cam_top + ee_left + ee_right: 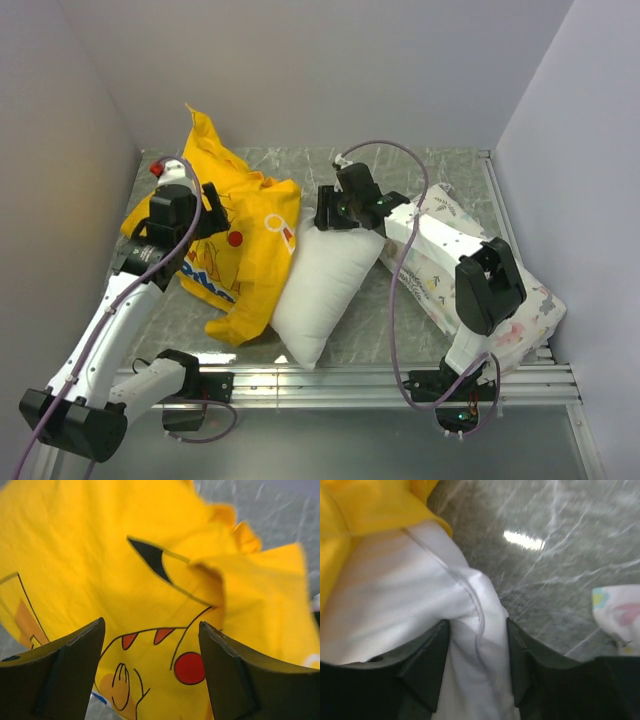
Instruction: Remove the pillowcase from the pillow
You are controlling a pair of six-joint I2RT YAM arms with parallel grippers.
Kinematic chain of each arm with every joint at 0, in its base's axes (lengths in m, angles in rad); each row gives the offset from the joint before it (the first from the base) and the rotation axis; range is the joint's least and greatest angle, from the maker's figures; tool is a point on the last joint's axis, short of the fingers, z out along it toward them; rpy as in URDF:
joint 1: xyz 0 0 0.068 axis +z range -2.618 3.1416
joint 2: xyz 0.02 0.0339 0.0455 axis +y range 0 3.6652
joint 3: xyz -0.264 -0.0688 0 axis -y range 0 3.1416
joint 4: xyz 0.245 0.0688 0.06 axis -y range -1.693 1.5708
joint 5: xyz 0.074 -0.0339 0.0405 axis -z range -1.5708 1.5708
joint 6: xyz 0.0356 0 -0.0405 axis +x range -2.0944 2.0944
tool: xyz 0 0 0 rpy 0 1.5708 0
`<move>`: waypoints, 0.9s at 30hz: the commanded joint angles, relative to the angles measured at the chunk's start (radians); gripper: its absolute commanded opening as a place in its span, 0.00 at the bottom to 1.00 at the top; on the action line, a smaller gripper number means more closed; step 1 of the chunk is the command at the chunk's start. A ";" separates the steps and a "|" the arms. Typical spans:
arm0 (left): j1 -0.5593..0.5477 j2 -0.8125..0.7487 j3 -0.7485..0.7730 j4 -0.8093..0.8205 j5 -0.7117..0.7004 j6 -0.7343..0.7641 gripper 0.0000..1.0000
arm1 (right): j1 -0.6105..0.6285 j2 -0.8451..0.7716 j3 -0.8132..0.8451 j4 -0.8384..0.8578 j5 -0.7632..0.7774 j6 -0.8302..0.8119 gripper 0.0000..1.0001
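Top view now: the yellow pillowcase [250, 250] is heaped in the left half of the frame, crumpled on the grey tabletop [400, 170], one peak of cloth poking up toward the back wall. Its right edge lies against the pillow [320, 290], which sits bare and white on a diagonal through the centre, its low end at the near edge of the tabletop.

Over to the left pincer [207, 212]: it hangs above the heap, and the left wrist view says released, both dark fingers spread wide [152, 625], nothing between them, the printed yellow cloth [150, 530] filling the frame beyond.

The right pincer [330, 212] is at the pillow's upper corner. In the right wrist view [477, 625] its fingers sit either side of that white corner [395, 605], and the bunched cloth fills the gap. Squeezing or just standing round it? I cannot tell. A flap of yellow [350, 505] touches the pillow at upper left of that frame.

The patterned cloth [440, 260] lies at right under the right arm, and its corner shows at the right edge of the wrist view [617, 610].
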 commanded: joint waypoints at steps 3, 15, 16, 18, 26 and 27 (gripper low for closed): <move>-0.002 -0.002 -0.057 0.011 0.008 -0.020 0.82 | 0.003 -0.094 0.118 -0.065 0.091 -0.055 0.72; -0.001 0.094 -0.120 0.100 0.111 -0.040 0.75 | 0.086 -0.458 -0.090 -0.067 0.126 -0.061 0.86; -0.001 0.100 -0.122 0.115 0.114 -0.043 0.75 | 0.115 -0.479 -0.142 -0.063 0.154 -0.064 0.87; -0.002 0.117 -0.129 0.132 0.131 -0.046 0.71 | 0.176 -0.518 -0.185 -0.050 0.190 -0.070 0.91; -0.001 0.198 -0.096 0.163 0.132 -0.042 0.09 | 0.324 -0.426 -0.354 0.054 0.223 0.003 0.92; -0.001 0.208 -0.077 0.160 0.128 -0.037 0.00 | 0.324 -0.414 -0.372 0.075 0.227 0.014 0.92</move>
